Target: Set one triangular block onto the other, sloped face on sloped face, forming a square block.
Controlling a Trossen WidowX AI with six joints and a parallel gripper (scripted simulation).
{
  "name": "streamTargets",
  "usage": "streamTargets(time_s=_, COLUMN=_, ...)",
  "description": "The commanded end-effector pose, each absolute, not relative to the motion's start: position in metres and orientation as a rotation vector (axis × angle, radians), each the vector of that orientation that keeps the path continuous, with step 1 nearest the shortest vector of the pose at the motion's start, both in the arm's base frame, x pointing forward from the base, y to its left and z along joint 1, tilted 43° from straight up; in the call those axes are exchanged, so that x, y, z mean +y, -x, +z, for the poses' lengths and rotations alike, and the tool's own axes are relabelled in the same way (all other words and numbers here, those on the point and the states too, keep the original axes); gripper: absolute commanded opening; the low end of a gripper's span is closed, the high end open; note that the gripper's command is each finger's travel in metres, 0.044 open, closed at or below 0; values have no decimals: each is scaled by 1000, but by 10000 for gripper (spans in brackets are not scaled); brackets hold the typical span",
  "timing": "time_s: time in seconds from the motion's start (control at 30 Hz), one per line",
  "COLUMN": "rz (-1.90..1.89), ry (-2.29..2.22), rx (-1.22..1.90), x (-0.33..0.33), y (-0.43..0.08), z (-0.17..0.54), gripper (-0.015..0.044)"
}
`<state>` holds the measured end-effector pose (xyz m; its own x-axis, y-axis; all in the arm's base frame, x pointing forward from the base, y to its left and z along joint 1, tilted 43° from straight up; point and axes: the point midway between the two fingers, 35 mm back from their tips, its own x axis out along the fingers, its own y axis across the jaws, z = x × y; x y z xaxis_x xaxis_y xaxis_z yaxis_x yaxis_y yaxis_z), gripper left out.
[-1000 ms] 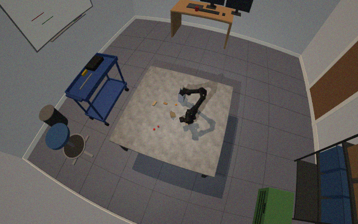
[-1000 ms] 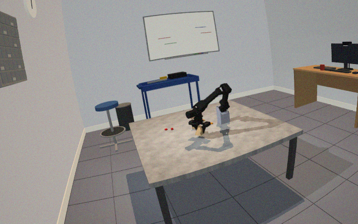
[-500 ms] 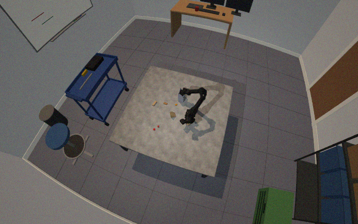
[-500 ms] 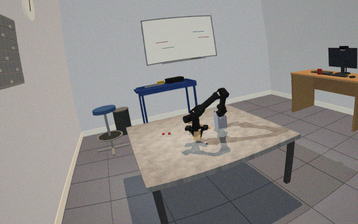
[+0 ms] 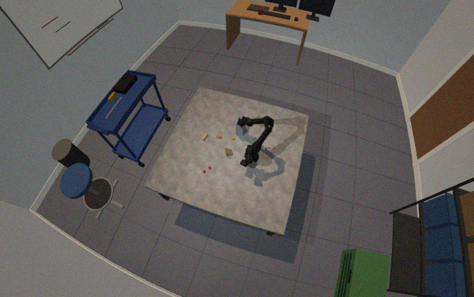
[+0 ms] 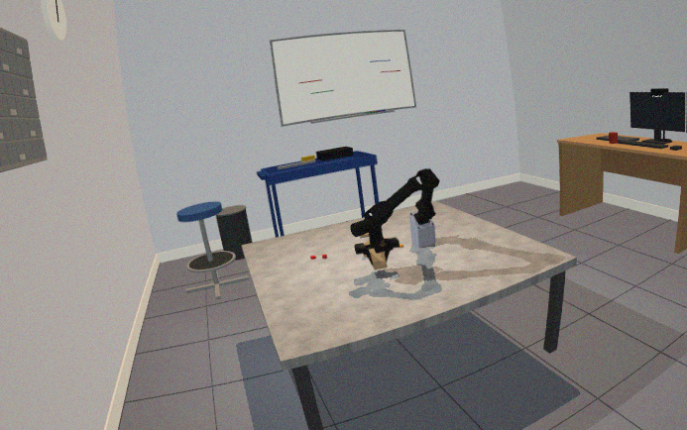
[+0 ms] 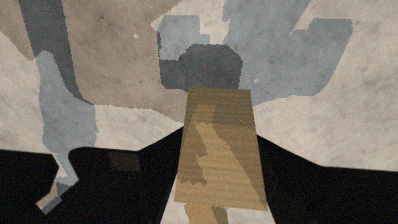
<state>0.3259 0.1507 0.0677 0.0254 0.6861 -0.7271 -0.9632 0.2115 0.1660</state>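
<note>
My gripper [image 6: 379, 258] [image 7: 215, 131] is shut on a tan wood-grained triangular block [image 6: 380, 263] [image 7: 227, 165], whose narrow upper face shows between the black fingers in the wrist view. The block seems a little above the table [image 5: 179, 162] [image 6: 303, 309]; its exact height is hard to tell. In the top view the hand hides it. The other triangular block [image 5: 228, 151] stands on the table left of the hand in that view. A tan piece at the wrist view's bottom edge may be that block; I cannot be sure.
Two small red things [image 5: 204, 171] [image 5: 209, 167] lie on the table beyond the standing block. Small tan and orange pieces [image 5: 204, 137] [image 5: 219, 137] [image 5: 232, 138] lie in a loose row farther up in the top view. The arm's pale base [image 6: 422, 232] stands near them.
</note>
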Motion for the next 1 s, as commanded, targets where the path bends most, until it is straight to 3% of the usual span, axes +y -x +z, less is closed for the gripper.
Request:
streamTargets(time_s=0.0, rz=1385, ry=521, rx=729, x=151, y=-327, z=68, gripper=0)
streamTargets(time_s=0.7, rz=1585, ry=945, rx=339, x=151, y=-328, z=68, gripper=0)
streamTargets(time_s=0.97, rz=1590, ry=959, rx=325, x=151, y=-328, z=68, gripper=0)
